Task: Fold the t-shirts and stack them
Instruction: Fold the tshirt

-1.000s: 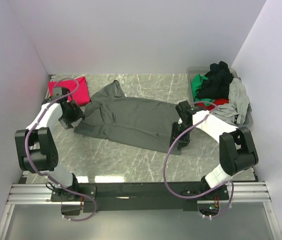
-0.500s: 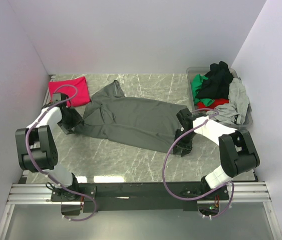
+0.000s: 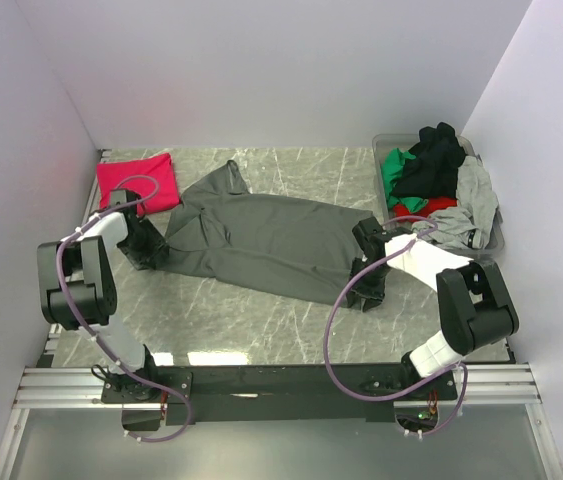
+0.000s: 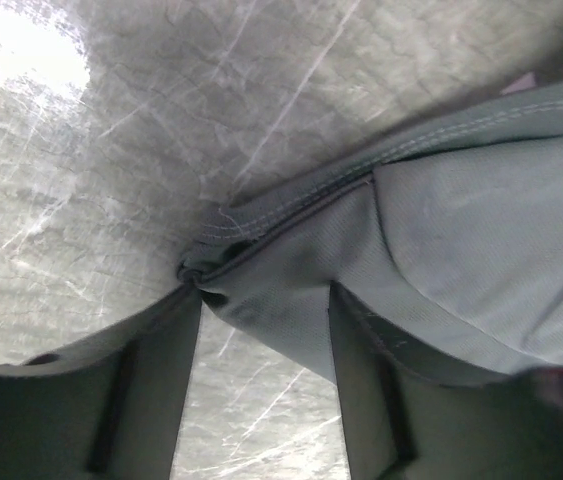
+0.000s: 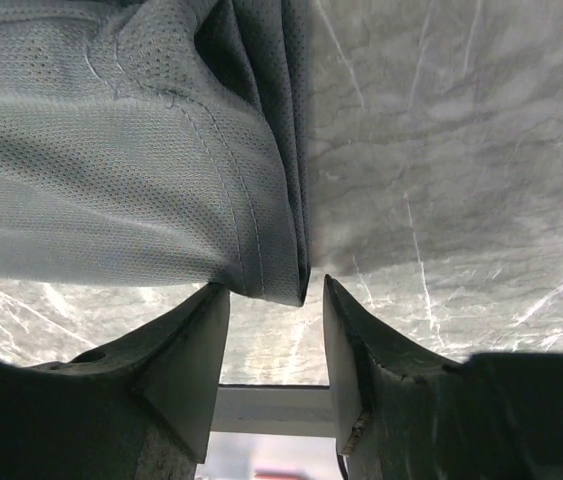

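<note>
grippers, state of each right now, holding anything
Left gripper: open, jaws either side of the grey t-shirt hem, not clamped.
Right gripper: open, shirt corner between its tips, not clamped.

A charcoal-grey t-shirt (image 3: 261, 240) lies spread out, slightly rumpled, in the middle, a folded magenta-red t-shirt (image 3: 141, 182) at far left, and mixed-colour shirts (image 3: 431, 165) heaped at far right.
</note>
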`<move>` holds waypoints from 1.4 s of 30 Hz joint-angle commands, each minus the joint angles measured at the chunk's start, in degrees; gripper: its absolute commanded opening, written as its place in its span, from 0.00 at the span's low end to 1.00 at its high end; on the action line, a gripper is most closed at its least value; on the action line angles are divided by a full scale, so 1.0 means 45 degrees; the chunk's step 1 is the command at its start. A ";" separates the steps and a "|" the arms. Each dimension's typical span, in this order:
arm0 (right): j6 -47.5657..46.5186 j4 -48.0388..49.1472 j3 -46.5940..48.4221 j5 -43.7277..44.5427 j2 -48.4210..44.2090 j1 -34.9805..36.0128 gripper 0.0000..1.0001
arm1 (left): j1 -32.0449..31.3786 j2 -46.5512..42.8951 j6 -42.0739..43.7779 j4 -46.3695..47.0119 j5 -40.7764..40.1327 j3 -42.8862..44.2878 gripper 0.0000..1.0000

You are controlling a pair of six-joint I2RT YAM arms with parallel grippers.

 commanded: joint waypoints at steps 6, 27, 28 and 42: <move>-0.0216 0.0554 0.0035 0.0405 0.0453 -0.0083 0.39 | 0.0052 0.0527 -0.0169 0.0447 0.0035 0.0156 0.50; -0.0451 -0.0908 0.0016 0.0502 0.0434 -0.0102 0.08 | 0.0130 0.0588 0.0300 -0.0353 -0.1449 0.0020 0.00; -0.0432 -0.1007 0.0016 0.0444 0.0356 -0.0102 0.08 | 0.0130 0.0335 0.0261 -0.0431 -0.1507 -0.0039 0.00; -0.0237 -0.2745 -0.0121 -0.0299 -0.0503 0.0230 0.06 | 0.0267 -0.2516 -0.1048 -0.2306 -0.2229 -0.1758 0.00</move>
